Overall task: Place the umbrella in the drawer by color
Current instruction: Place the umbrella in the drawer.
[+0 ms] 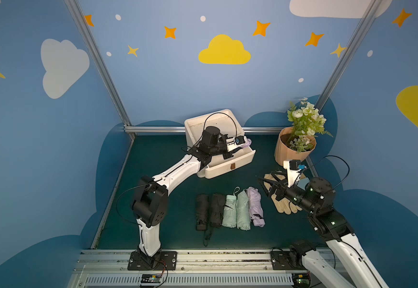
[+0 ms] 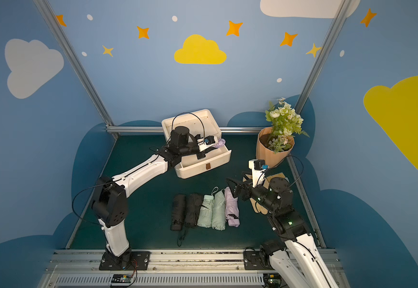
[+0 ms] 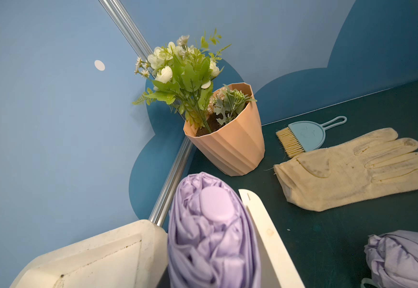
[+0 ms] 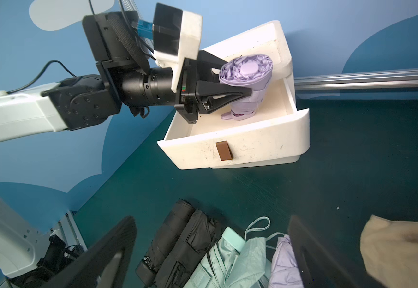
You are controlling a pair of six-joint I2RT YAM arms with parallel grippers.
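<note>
A folded lilac umbrella [image 4: 246,68] is pinched upright by the left tool [image 4: 238,83] inside the open white drawer [image 4: 240,147]; the right tool [image 1: 269,182] is spread.

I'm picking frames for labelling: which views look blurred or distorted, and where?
Right wrist view: the right gripper's fingers and the glove are blurred up close; the held purple umbrella is sharp. Left wrist view: sharp throughout, flowerpot included. Both top views: evenly lit, no glare.

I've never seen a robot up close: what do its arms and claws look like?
The left arm and right arm have white shells, black joints and looping black cables. The left gripper and right gripper are black, with tapered fingers and a white-cased camera.
</note>
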